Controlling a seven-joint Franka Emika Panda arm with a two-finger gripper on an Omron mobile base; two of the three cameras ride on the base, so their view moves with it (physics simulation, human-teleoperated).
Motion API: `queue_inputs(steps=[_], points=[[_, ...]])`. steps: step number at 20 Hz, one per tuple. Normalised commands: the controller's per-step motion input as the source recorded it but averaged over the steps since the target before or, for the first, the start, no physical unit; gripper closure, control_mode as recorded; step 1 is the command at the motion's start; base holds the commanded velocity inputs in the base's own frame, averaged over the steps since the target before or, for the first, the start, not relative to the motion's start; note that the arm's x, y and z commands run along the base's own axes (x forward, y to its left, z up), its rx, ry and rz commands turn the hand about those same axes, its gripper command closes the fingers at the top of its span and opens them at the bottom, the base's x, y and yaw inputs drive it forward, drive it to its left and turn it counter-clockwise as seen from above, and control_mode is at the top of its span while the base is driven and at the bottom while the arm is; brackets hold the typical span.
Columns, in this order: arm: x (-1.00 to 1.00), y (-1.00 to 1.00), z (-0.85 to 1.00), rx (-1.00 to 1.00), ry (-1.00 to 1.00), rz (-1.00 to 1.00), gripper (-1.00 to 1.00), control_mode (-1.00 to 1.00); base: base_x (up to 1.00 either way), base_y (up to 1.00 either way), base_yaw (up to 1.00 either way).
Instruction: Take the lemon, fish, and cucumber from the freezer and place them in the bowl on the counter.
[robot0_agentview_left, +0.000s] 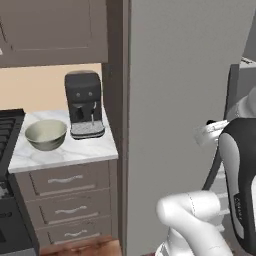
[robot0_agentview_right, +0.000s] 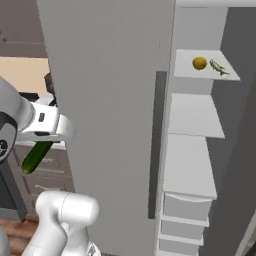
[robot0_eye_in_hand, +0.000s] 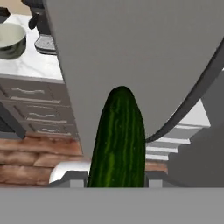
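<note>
Hand view has the gripper (robot0_eye_in_hand: 116, 181) pinching the cucumber (robot0_eye_in_hand: 118, 140); next, carry it round the freezer door (robot0_eye_in_hand: 140, 57) to the bowl (robot0_eye_in_hand: 11, 40).

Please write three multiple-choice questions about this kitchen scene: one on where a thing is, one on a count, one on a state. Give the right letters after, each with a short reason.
1. Where is the lemon?
A. in the bowl
B. on the top freezer shelf, beside the fish
C. on the stove

2. How many drawers with silver handles show under the counter in the left base view?
A. one
B. three
C. five

3. What is the state of the cucumber?
A. held in the gripper
B. lying in the bowl
C. lying on a freezer shelf

Answers:
1. B: the lemon lies next to the fish on the top shelf of the open freezer.
2. B: three drawer fronts stand one under another.
3. A: the hand view shows the cucumber rising from the gripper, and the bowl is empty.
</note>
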Motion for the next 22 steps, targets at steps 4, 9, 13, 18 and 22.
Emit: queue_inputs(steps=[4, 9, 13, 18, 22], points=[[0.00, 0.00, 0.00, 0.00, 0.00, 0.00, 1.00, 1.00, 0.00, 1.00, 0.09], [0.00, 0.00, 0.00, 0.00, 0.00, 0.00, 1.00, 1.00, 0.01, 1.00, 0.08], [0.00, 0.00, 0.00, 0.00, 0.00, 0.00, 1.00, 1.00, 0.23, 0.99, 0.02], [0.00, 0.00, 0.00, 0.00, 0.00, 0.00, 1.00, 1.00, 0.39, 0.67, 0.00], [0.00, 0.00, 0.00, 0.00, 0.00, 0.00, 1.00, 1.00, 0.46, 0.41, 0.00]])
